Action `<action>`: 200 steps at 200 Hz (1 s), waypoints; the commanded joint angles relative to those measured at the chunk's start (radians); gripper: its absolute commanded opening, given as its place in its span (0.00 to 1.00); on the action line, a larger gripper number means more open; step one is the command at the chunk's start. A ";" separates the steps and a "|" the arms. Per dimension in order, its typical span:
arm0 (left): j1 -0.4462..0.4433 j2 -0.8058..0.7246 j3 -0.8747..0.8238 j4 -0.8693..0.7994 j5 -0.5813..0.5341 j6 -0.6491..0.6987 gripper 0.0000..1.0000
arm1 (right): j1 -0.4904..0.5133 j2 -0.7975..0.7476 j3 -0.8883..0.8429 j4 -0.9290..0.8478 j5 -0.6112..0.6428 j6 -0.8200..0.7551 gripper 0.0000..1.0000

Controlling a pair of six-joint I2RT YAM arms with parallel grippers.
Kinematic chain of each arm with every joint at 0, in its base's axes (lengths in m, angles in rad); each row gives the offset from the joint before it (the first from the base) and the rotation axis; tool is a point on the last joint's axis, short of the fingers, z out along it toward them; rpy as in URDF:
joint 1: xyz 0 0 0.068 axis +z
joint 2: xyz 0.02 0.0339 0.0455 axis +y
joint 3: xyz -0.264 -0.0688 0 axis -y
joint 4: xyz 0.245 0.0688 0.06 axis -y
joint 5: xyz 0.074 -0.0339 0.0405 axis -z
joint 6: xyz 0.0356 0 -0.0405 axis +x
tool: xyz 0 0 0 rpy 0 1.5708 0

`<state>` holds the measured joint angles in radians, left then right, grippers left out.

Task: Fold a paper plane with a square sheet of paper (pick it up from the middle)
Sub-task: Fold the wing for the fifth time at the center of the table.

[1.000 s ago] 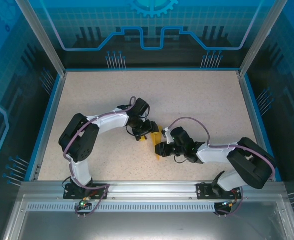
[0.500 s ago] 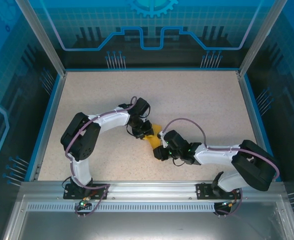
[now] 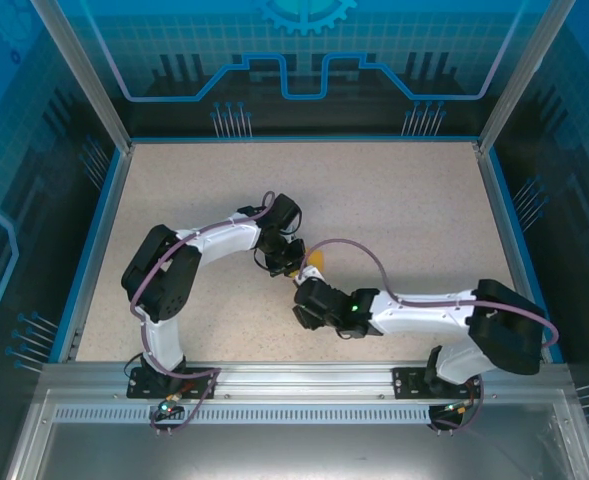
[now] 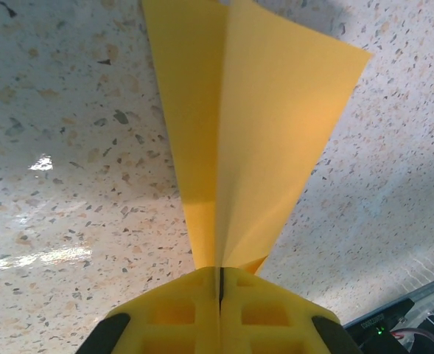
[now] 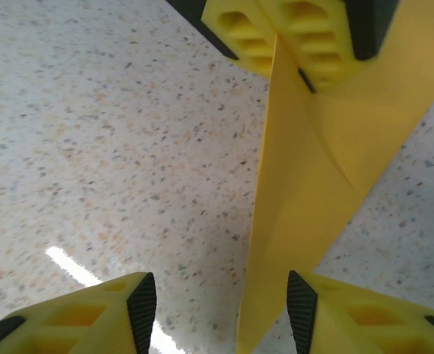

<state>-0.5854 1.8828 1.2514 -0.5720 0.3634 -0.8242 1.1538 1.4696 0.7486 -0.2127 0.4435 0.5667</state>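
Note:
The square sheet of paper is folded into a slim, pointed orange-yellow paper plane (image 4: 253, 110) with a central lengthwise crease. My left gripper (image 4: 220, 284) is shut on its narrow end, and the plane fans out ahead over the speckled table. From above, the left gripper (image 3: 290, 262) sits mid-table with a bit of the plane (image 3: 315, 262) showing beside it. My right gripper (image 5: 222, 295) is open just below it. The plane (image 5: 305, 184) runs down from the left gripper's fingers (image 5: 290, 37), and its lower tip lies against the inner side of my right-hand finger (image 5: 302, 302). In the top view the right gripper (image 3: 307, 300) is next to the left one.
The speckled beige table (image 3: 404, 200) stretches behind and to both sides of the grippers. Blue rails (image 3: 94, 250) border it left and right, and a metal frame (image 3: 294, 375) runs along the near edge. The two arms nearly meet at the middle.
My left gripper has shut on the paper. My right gripper has opened and let go of it.

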 commanded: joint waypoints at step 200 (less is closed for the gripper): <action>0.000 -0.007 0.032 -0.047 0.022 0.007 0.08 | 0.043 0.168 0.085 -0.086 0.148 0.068 0.06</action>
<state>-0.5854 1.8828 1.2552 -0.5770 0.3737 -0.8230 1.2037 1.6749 0.8768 -0.3286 0.6220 0.6243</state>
